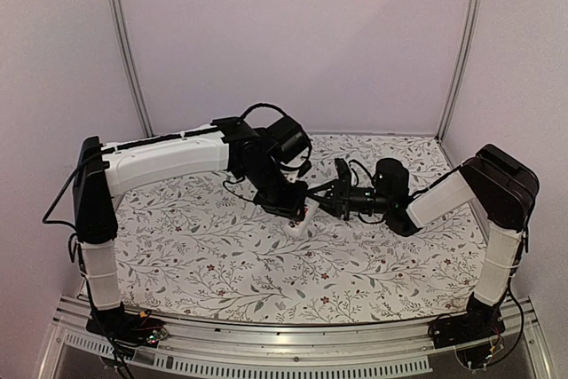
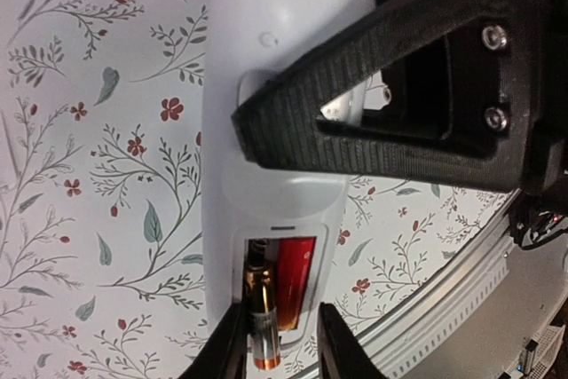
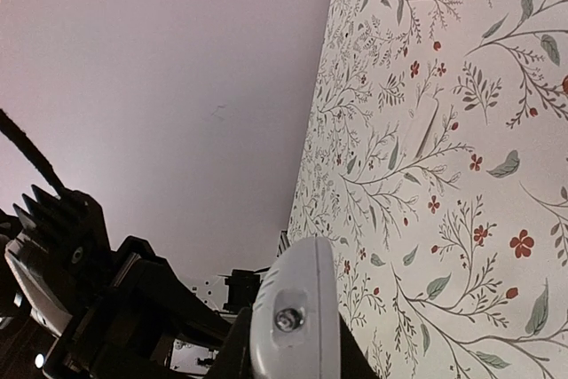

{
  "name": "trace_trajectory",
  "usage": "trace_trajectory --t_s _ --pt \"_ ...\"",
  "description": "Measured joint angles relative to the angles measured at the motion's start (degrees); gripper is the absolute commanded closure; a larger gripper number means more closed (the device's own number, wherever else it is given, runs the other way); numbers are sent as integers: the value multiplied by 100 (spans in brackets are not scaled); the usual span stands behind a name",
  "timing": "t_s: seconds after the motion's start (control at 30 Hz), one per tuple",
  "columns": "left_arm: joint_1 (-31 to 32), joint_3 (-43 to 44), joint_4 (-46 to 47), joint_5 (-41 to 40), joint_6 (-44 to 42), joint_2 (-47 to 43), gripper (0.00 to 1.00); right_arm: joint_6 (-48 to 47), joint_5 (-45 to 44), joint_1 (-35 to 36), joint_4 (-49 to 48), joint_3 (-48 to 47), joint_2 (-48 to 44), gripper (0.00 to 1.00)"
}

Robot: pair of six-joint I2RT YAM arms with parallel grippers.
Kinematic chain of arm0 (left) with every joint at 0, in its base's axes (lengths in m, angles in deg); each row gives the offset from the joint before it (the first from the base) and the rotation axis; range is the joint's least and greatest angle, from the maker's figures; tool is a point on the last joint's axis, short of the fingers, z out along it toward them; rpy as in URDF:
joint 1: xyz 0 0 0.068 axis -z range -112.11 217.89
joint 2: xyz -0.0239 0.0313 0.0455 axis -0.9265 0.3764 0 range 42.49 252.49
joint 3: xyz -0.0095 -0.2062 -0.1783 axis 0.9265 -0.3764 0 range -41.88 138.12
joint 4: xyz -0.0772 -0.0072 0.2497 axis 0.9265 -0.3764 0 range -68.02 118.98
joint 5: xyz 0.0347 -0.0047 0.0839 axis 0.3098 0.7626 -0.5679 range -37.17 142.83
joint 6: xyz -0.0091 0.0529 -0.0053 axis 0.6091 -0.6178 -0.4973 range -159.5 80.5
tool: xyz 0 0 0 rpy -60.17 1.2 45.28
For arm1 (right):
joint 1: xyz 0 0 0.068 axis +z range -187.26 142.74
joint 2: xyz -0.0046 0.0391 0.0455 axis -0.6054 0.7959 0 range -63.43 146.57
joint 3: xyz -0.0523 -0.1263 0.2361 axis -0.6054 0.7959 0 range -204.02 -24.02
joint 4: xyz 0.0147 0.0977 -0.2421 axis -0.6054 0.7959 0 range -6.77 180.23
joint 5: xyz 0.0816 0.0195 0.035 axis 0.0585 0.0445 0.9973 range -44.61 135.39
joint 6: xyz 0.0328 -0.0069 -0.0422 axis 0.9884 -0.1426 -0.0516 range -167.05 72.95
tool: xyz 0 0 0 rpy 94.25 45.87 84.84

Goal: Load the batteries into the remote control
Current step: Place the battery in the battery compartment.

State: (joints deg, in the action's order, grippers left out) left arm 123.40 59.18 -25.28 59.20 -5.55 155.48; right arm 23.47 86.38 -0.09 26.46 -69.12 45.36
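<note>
Right gripper pinches the slim white plastic remote; left gripper, fingers apart, should next push the dark orange-tipped battery flat beside the red battery

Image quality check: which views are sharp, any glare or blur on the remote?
Top external: soft, pinkish cast, the slim white plastic remote control tiny between the arms. Left wrist: sharp, a highlight streak on the dark copper-banded battery, red battery clear. Right wrist: floral tablecloth sharp, remote's near end softer.
</note>
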Motion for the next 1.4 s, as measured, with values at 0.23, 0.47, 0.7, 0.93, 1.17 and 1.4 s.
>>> trace_trajectory --t_s 0.23,0.47,0.7,0.93,1.17,1.4 --pt "9 13 55 -146 -83 -22 60 175 -4 2 -168 0 96 100" --pt "-7 -105 197 -446 -243 -341 54 321 133 26 -459 0 98 100" --pt "-17 -1108 935 -546 -560 -1333 24 396 267 44 -586 0 98 100" --pt "-55 -3659 2774 -262 -988 -3211 1 450 369 44 -684 -7 98 100" --pt "-378 -4861 3884 664 -1261 -3757 10 619 514 46 -1008 -17 98 100" --pt "-391 -4863 4695 1453 -1132 -3342 19 918 638 76 -1582 -26 125 100"
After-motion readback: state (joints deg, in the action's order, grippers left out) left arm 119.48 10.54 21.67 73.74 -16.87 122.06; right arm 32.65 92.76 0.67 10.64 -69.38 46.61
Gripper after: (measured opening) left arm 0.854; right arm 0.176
